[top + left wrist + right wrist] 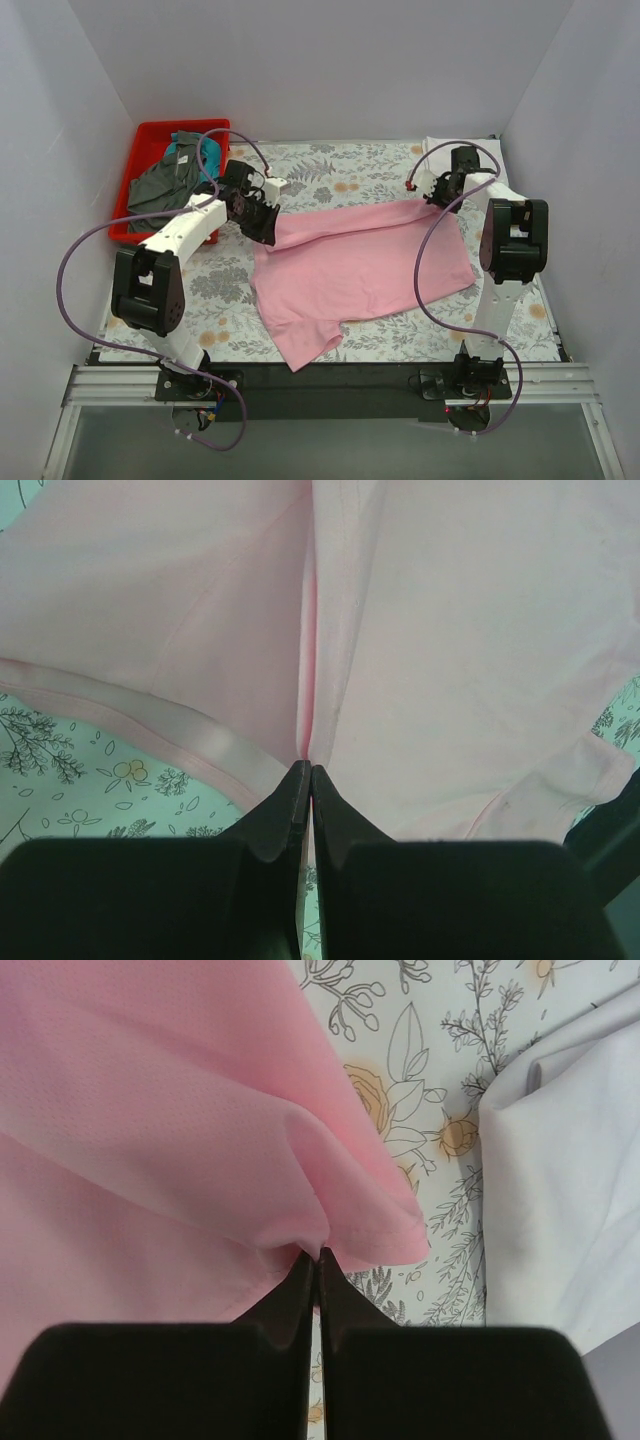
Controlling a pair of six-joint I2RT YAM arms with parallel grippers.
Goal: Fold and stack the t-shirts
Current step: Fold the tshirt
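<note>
Nothing legible for you to log: no text, label, brand or number in any view. The pink t-shirt (370, 265) is plain; the tablecloth (320, 170) around it carries only a flower print.

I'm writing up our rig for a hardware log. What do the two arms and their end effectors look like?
Both arms, left arm and right arm, have white links with bulky black joint housings. A purple cable loops loosely along each. The left end effector and right end effector have matte black fingers tapering to thin tips.
</note>
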